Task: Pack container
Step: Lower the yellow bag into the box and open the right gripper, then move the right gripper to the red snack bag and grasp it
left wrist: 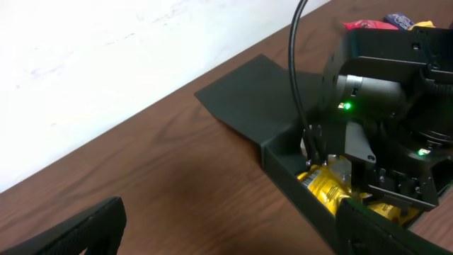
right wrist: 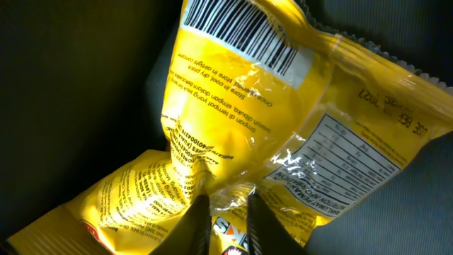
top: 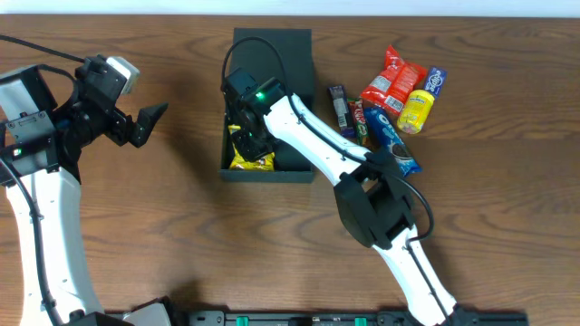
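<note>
Tabletop (top: pixel 181 208) bears open dark matte container (top: pixel 272 176), yellow packet (top: pixel 250 164) inside.

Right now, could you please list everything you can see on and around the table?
container: one, dark teal-black, table centre, its lid open flat on the far side.
yellow packets: apparently two, yellow, inside the container.
loose snacks: one pile, red, blue, yellow and dark wrappers, on the table beside the container, on the right arm's side.
table: one, brown wood.
left pincer: one, black, open and empty, above bare table, apart from the container.
right pincer: one, black, inside the container, shut on one of the yellow packets.
</note>
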`<control>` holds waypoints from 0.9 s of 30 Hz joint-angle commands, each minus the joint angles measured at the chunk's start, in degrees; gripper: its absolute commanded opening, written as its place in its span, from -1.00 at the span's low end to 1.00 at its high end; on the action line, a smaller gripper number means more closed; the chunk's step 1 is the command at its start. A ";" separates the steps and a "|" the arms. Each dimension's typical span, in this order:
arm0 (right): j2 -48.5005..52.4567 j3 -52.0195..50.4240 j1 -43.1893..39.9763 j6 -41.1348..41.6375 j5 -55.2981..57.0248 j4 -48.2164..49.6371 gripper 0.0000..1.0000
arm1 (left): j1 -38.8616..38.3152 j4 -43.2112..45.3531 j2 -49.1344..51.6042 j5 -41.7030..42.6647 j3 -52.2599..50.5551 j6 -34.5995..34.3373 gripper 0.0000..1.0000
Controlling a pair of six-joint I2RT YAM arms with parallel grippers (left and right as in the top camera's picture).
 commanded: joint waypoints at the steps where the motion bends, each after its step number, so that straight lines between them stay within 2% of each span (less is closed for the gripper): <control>1: -0.44 1.16 0.26 -0.70 -1.73 0.04 -0.64 | 0.13 0.13 0.50 0.83 0.35 0.57 0.91; 3: -0.52 3.34 0.26 -0.70 -1.73 -1.03 -0.51 | 0.13 0.15 0.50 0.83 0.35 0.55 0.90; 7: -1.11 10.38 -0.20 -0.72 -1.70 -5.51 -0.08 | 0.13 0.15 0.50 0.81 0.35 0.33 0.91; 9: -2.12 13.68 -0.79 -0.74 -1.64 -7.26 0.07 | 0.13 0.13 0.50 0.81 0.35 0.31 0.90; 13: -5.51 17.92 -3.54 -0.74 1.44 -9.64 0.21 | 0.13 0.13 0.50 0.83 0.35 -0.26 0.91; 17: -9.20 18.16 -8.94 0.04 11.21 -10.75 0.43 | 0.13 0.09 0.50 0.83 0.35 -0.33 0.91; 19: -9.49 18.16 -12.50 2.91 14.78 -11.28 0.45 | 0.13 0.11 0.50 0.83 0.35 -0.33 0.91; 21: -8.98 17.84 -16.04 5.95 18.45 -11.50 0.61 | 0.13 0.11 0.50 0.85 0.35 -0.59 0.90; 23: -7.80 17.29 -19.32 10.43 21.99 -10.95 0.68 | 0.13 0.11 0.50 0.87 0.35 -0.83 0.91; 27: -3.39 17.29 -25.66 15.30 19.32 -9.33 0.78 | 0.13 0.13 0.50 0.85 0.35 -1.42 0.90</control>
